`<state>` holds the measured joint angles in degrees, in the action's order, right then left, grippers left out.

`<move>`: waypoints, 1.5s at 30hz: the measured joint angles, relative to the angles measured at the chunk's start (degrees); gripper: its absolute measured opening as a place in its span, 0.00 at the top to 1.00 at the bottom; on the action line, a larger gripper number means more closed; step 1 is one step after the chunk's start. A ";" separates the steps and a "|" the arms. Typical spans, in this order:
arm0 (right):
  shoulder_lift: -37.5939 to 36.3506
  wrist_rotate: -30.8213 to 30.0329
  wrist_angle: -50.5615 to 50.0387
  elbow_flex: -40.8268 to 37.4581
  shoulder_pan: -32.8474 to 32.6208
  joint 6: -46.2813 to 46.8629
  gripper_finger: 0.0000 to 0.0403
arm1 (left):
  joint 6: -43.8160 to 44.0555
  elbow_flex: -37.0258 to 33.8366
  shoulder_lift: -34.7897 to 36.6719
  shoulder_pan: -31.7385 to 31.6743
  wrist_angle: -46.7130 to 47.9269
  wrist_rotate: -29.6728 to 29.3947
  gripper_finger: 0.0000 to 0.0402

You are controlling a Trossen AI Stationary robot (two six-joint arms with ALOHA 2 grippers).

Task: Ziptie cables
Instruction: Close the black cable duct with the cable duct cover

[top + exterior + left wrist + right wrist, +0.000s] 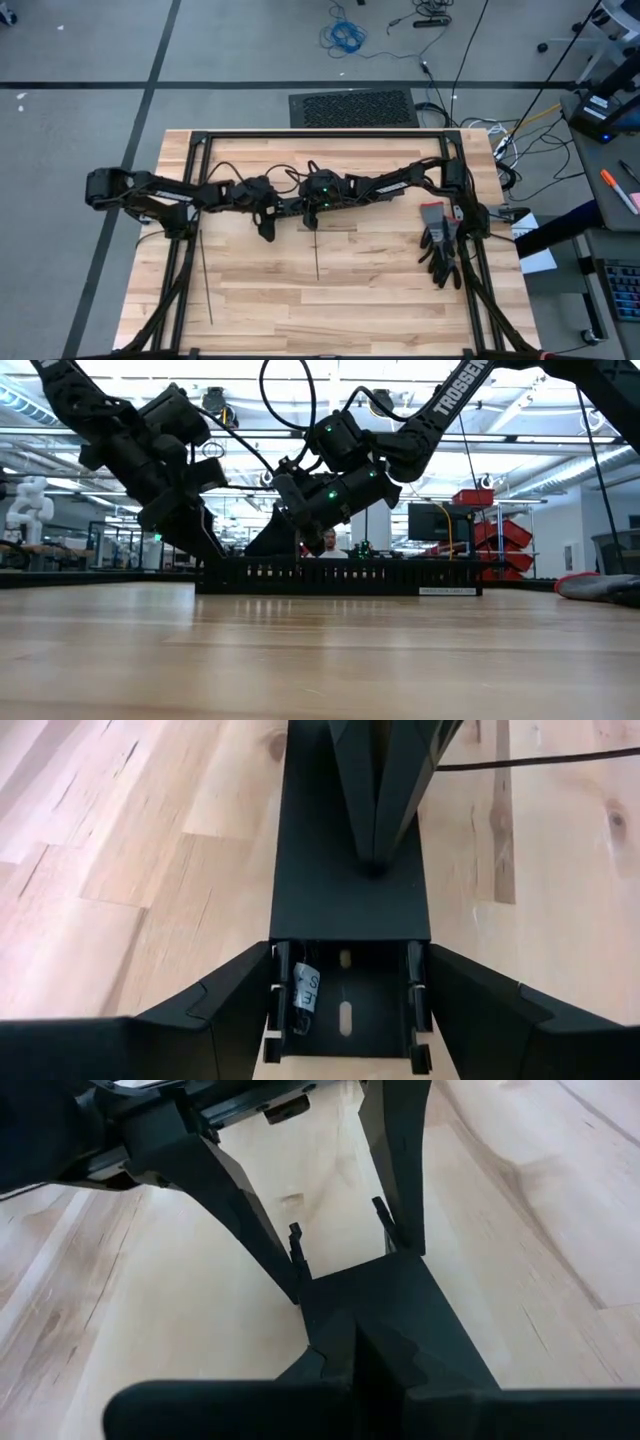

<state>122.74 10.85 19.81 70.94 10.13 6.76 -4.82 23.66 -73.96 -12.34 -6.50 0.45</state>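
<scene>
Zipties (pixel 205 275): thin straight dark strips

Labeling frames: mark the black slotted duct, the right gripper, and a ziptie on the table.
black slotted duct (pixel 340 575), low view, middle of its side wall.
right gripper (pixel 313 214), high view, at its shut fingertips.
ziptie (pixel 206 280), high view, mid-length of the strip.

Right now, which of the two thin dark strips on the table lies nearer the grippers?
The shorter strip in the table's middle, just below both grippers. The longer strip lies apart, beside the left frame rail.
</scene>
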 joint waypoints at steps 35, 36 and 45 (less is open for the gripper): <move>-2.81 7.86 -0.27 -0.31 -0.02 -2.55 0.68 | -3.28 3.98 1.26 -3.28 14.69 -1.40 0.31; -3.38 8.05 -0.66 -0.29 -0.02 -2.71 0.67 | -3.22 3.99 1.80 -3.64 15.76 -0.35 0.31; -10.00 8.91 -3.43 -0.27 -0.02 -4.33 0.65 | -0.74 12.29 11.62 -3.73 37.96 -2.03 0.31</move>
<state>112.74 19.75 16.38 70.67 10.11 2.44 -5.55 35.94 -62.35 -16.07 31.46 -1.58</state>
